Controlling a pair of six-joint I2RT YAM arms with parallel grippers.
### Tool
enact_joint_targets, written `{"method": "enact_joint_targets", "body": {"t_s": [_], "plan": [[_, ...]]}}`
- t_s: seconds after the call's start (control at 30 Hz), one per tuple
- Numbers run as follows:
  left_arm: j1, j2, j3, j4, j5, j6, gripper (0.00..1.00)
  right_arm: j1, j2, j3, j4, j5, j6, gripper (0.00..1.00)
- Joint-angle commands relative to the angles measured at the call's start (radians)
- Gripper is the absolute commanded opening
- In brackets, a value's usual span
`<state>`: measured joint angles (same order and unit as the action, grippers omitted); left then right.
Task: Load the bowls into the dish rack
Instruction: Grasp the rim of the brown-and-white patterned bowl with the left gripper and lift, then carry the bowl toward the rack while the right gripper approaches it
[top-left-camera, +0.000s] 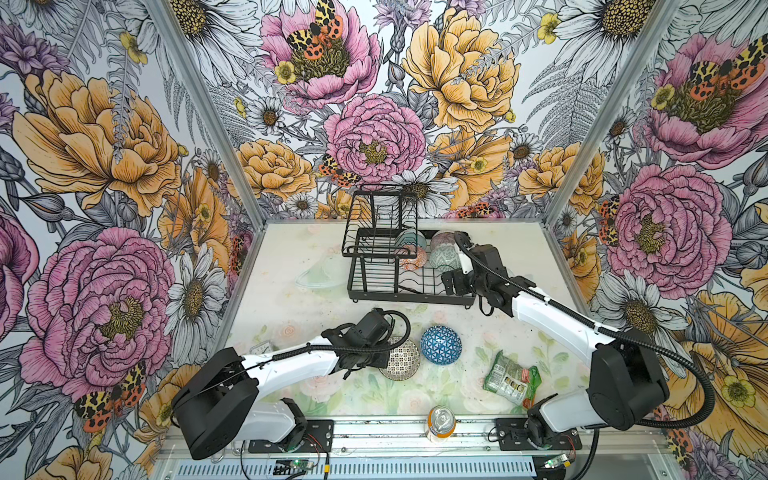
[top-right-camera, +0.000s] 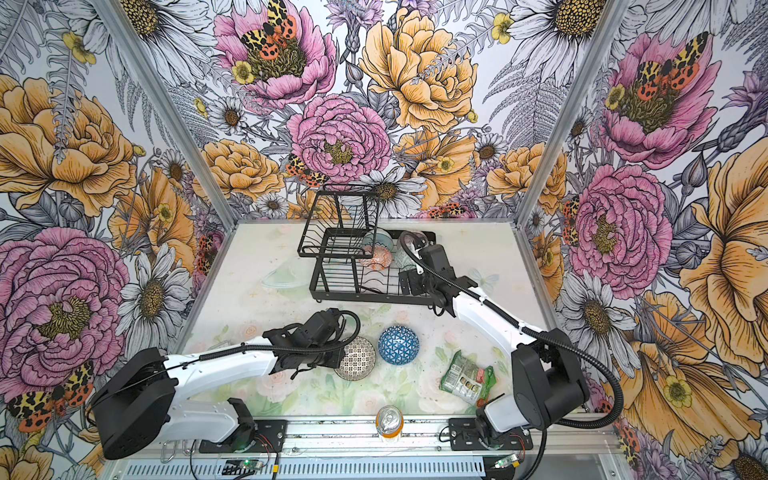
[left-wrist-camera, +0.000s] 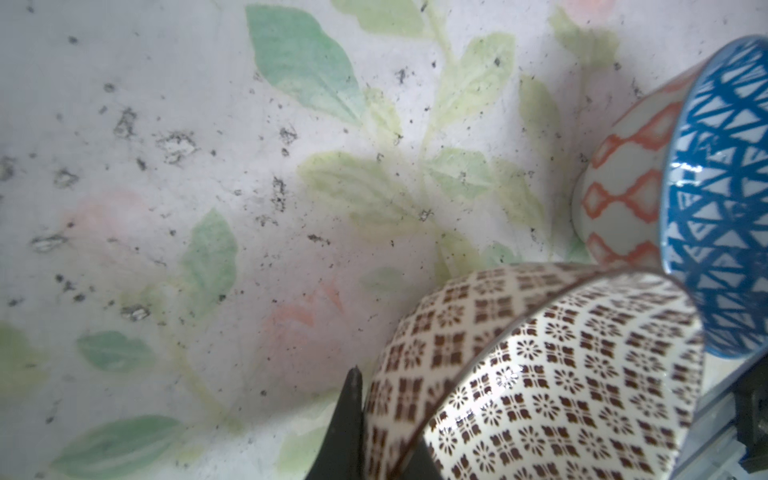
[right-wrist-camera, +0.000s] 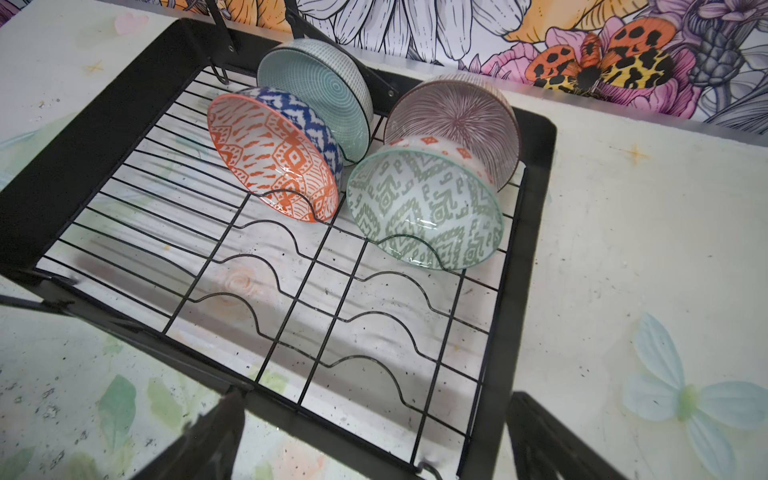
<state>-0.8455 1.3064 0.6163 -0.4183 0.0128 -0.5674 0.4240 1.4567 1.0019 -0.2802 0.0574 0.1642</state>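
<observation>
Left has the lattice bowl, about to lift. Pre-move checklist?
1. Grip: left tool shut on the lattice bowl wall: ok.
2. The lattice bowl free of the blue bowl: cannot tell, they sit very close.
3. Empty slots in the rack: ok, front rows free.
4. The four racked bowls standing in slots: ok.
5. Path: right tool clear of the rack: not ok, open, hanging over its front.
6. The packet and can off the path: ok.
</observation>
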Motion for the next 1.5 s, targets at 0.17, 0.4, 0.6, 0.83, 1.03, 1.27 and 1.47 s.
{"method": "enact_joint_targets", "body": {"t_s": [0.17, 0.4, 0.6, 0.83, 1.03, 1.27, 1.47], "plan": [[0.012, -0.111, 0.012, -0.029, -0.027, 0.073, 0.0, -0.006, -0.055, -0.021, 0.004, -0.008, -0.002, 1.0], [0.023, -0.206, 0.072, -0.051, -0.106, 0.148, 0.0, -0.014, -0.092, -0.026, 0.0, -0.048, -0.005, 0.99], [0.06, -0.23, 0.115, 0.067, -0.174, 0.207, 0.0, -0.018, -0.148, -0.027, -0.003, -0.105, 0.003, 0.99], [0.08, -0.122, 0.227, 0.149, -0.204, 0.287, 0.0, -0.018, -0.243, -0.045, -0.02, -0.174, 0.042, 0.99], [0.08, -0.032, 0.282, 0.258, -0.18, 0.285, 0.0, -0.004, -0.298, -0.059, -0.017, -0.222, 0.094, 1.0], [0.079, 0.037, 0.336, 0.333, -0.181, 0.283, 0.0, 0.038, -0.312, -0.055, -0.016, -0.247, 0.113, 0.99], [0.082, 0.075, 0.371, 0.367, -0.186, 0.291, 0.0, 0.041, -0.298, -0.038, -0.014, -0.286, 0.11, 1.0]]}}
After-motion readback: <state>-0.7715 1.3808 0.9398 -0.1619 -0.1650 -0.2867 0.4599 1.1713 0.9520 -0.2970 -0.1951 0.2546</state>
